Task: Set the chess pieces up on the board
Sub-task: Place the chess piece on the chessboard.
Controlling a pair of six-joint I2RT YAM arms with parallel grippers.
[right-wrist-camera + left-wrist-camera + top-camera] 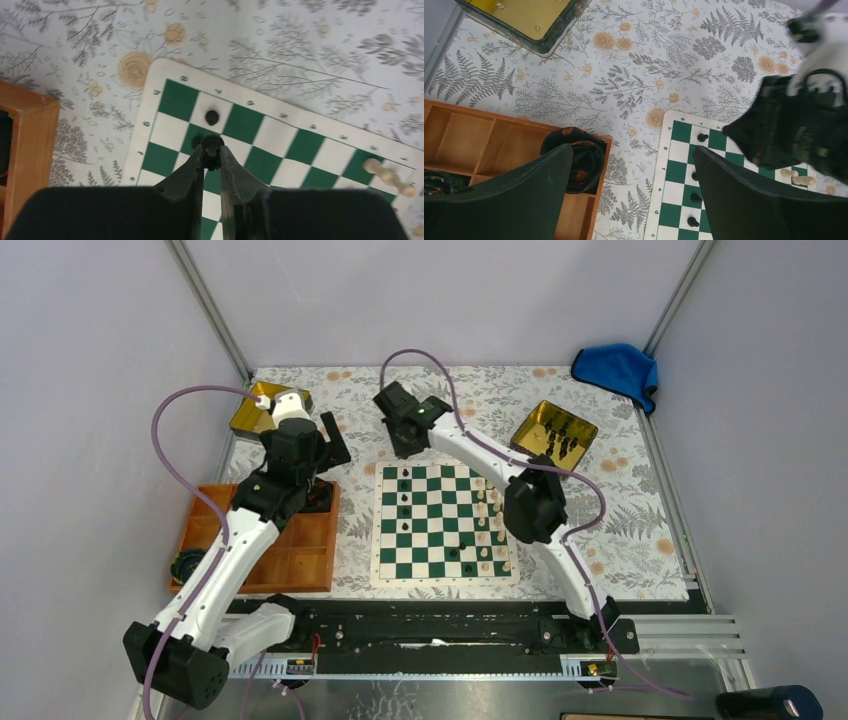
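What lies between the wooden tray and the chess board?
Only a bare strip of floral tablecloth; the left wrist view shows it between the wooden tray and the chess board.

I'm looking into a robotics lab test cell: blank pale wall panels (90,390) box the counter (620,540) in, with bare aluminium posts (208,310) at the far corners. My two arms (215,570) are bolted to a black rail (450,632) on slotted metal extrusion (700,635), purple cables (165,435) looping off them (the flowered cloth (352,535) and the board (445,525) are the only homely touches).
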